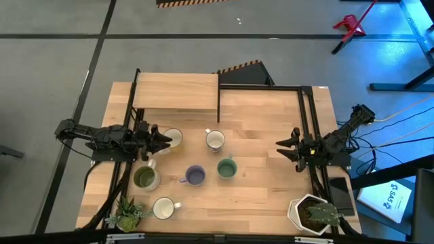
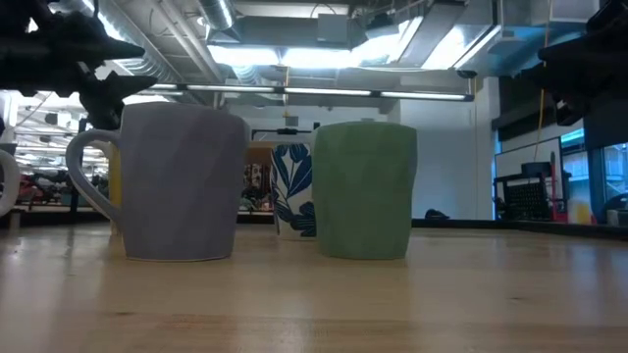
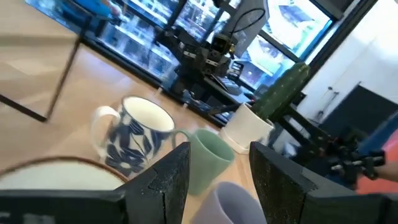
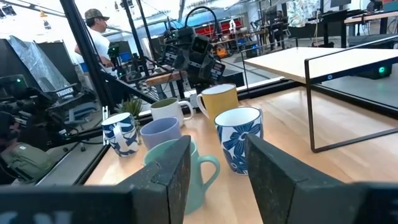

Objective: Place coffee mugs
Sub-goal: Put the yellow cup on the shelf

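Observation:
Six coffee mugs stand upright on their bases on the wooden table: pale yellow, white with blue leaves, olive green, purple-blue, sage green and another white one. My left gripper hovers level at the table's left side, open, its tips beside and above the yellow mug's rim. At the right side my right gripper is open, pointing toward the mugs with nothing between its fingers.
A raised wooden shelf on a black frame stands at the far left. A white pot with a cactus sits at the near right corner, a small green plant at the near left. A person stands beyond the table.

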Available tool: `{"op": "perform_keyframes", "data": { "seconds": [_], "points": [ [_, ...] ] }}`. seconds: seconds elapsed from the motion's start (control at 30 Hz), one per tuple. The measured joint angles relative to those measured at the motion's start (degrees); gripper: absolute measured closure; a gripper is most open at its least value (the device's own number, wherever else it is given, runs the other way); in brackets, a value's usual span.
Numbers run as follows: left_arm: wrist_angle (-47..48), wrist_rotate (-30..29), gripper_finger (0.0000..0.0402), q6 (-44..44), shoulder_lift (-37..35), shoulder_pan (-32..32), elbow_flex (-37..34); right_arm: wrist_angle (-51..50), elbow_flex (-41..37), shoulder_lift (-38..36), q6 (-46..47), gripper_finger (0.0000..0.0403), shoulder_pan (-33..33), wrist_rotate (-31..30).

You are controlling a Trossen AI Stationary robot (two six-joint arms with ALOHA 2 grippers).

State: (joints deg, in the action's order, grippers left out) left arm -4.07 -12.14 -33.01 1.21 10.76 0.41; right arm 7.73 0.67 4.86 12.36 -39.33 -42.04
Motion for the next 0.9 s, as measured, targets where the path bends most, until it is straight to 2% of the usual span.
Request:
{"op": "perform_keyframes", "data": {
  "seconds": [0.13,0.3,0.67,0.9],
  "points": [
    [-1.69,-5.74,0.0243,0.31,0.01,0.0,0.0,0.06,0.0,0.0,1.14,0.026,-0.01,0.0],
    [-8.22,-10.44,0.0243,-5.27,0.0,0.0,0.0,0.24,0.0,0.0,1.05,0.026,0.0,0.0],
    [-20.5,-11.37,0.0243,-7.15,0.0,-0.02,0.1,0.22,0.0,0.0,0.87,0.026,-0.01,0.0],
    [-20.37,-10.85,0.0243,-4.14,2.94,0.0,7.18,0.22,0.0,0.0,-0.33,0.026,-0.01,0.0]
  ]
}}
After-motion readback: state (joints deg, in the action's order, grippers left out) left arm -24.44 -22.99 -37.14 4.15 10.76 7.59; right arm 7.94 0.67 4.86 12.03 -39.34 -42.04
